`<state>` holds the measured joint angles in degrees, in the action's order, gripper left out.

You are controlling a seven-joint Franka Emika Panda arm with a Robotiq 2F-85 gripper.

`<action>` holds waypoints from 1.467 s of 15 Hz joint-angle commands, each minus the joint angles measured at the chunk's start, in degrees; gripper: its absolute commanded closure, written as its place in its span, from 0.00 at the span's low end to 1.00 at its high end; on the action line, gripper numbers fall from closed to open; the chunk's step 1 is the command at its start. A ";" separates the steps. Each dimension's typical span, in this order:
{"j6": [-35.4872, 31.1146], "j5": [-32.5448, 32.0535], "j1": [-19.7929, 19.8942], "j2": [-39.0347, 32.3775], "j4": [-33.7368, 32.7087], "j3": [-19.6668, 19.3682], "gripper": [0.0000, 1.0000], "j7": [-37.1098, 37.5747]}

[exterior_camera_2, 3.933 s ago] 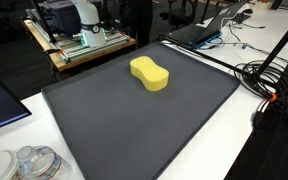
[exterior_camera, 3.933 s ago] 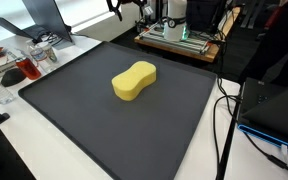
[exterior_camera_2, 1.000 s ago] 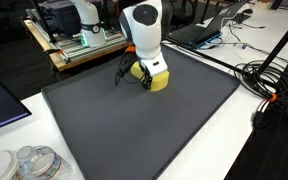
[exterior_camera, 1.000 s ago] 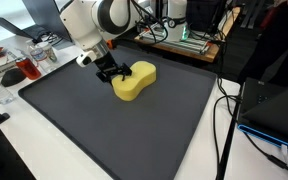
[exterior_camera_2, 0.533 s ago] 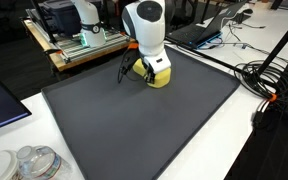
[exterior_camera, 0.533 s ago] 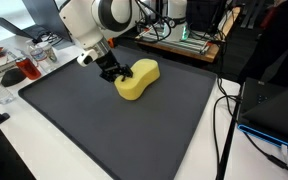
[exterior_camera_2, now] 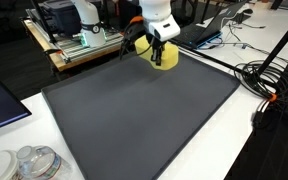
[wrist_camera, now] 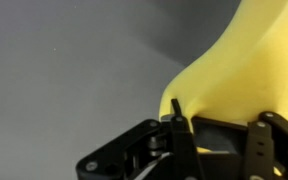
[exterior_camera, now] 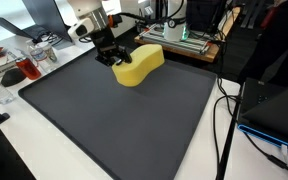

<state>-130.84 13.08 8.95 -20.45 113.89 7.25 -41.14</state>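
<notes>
Yellow sponge (exterior_camera: 141,62) up in the air, pinched at one end by the gripper (exterior_camera: 117,60) and hanging tilted over the far part of the dark mat (exterior_camera: 114,125). The fingers are clamped on the sponge's end, squeezing into the foam.

The wrist view brings it right up close: black fingers (wrist_camera: 174,112) bite into the sponge (wrist_camera: 234,60), grey mat (wrist_camera: 54,60) behind, a soft shadow under the foam. How high it sits, that view cannot say. In both exterior views the sponge reads as lifted off the mat, and in an exterior view the gripper (exterior_camera_2: 156,52) covers part of the sponge (exterior_camera_2: 168,58), so the grip itself is harder to read there.

Now the edges. The sponge hangs near the mat's far edge, close to the wooden stand (exterior_camera_2: 79,50) with the robot's base. Toward the near edge a broad stretch of mat (exterior_camera_2: 134,115) spreads out, plenty of room. Along one side, cables (exterior_camera_2: 269,80) run just beside the mat's border on the white table (exterior_camera: 164,165), and a laptop (exterior_camera_2: 199,32) sits near the far corner. On the opposite side, containers (exterior_camera: 24,65) stand just off the mat; plastic jars (exterior_camera_2: 29,165) sit by a near corner.
</notes>
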 commanded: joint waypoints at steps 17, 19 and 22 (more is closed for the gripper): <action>0.50 -15.92 -6.88 32.08 7.14 -5.99 1.00 22.89; -0.71 -16.88 -7.01 33.21 7.24 -5.84 1.00 24.36; -7.96 -20.35 -6.78 34.65 9.87 -5.17 1.00 28.82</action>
<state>-132.89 -3.08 2.89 12.07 120.54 2.25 -17.27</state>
